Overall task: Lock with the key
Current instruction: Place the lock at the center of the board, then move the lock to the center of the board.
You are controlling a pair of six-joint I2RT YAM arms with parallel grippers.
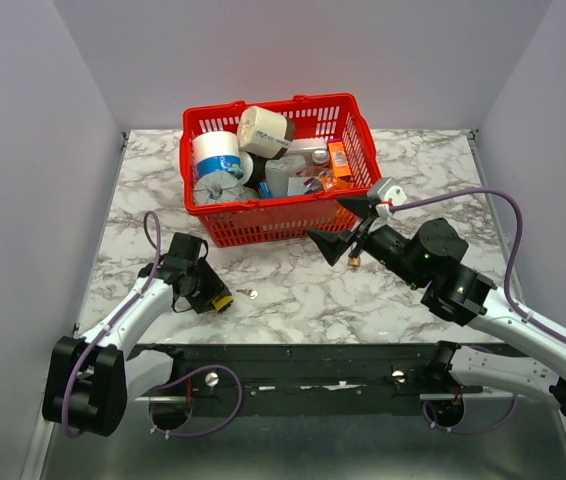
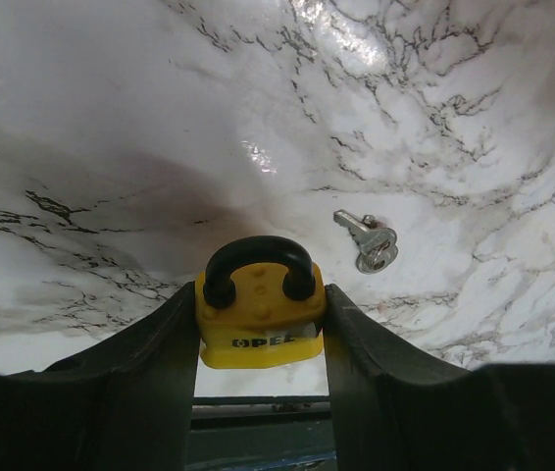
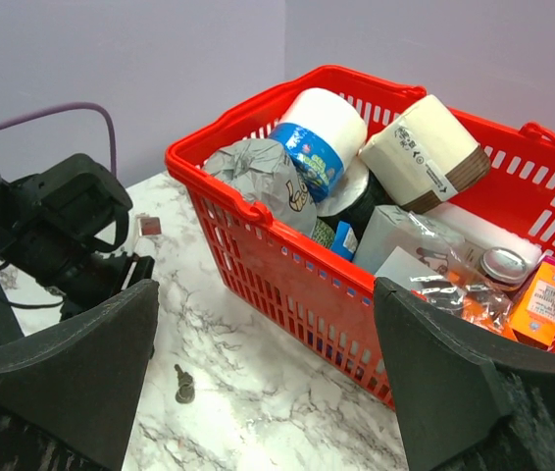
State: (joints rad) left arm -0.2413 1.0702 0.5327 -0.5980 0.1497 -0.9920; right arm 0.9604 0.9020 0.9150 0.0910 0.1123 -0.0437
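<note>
- The left gripper (image 2: 258,316) is clamped on the padlock (image 2: 256,329). Its fingers press the yellow body from both sides, and the black shackle points back toward the wrist.
- Both shackle legs look seated in the body. I cannot tell whether it is latched.
- The key (image 2: 368,240) lies flat on the table (image 2: 111,147), just ahead of the left fingertips and a little to their right. It touches nothing.
- The right gripper (image 3: 266,294) hangs with its jaws wide apart and empty. The key is below it and towards its left finger, and the basket (image 3: 248,211) is close ahead.
- Risk: the key is thin and flat on slick marble. Broad fingers closing on it will likely skid it away or pinch only an edge.
- Risk: the key sits so near the left fingers that the right gripper may bump them or the padlock on the way down, which would shift the grip.
- Risk: no keyhole shows. It probably faces away from the left wrist, so the lock must be turned first or the key will meet only plastic.
- Risk: only side pressure holds the padlock, so a skewed push or twist from the key could rotate it or slip it out.
- Risk: the right fingertips are close enough to the basket wall to snag it on a careless swing.
</note>
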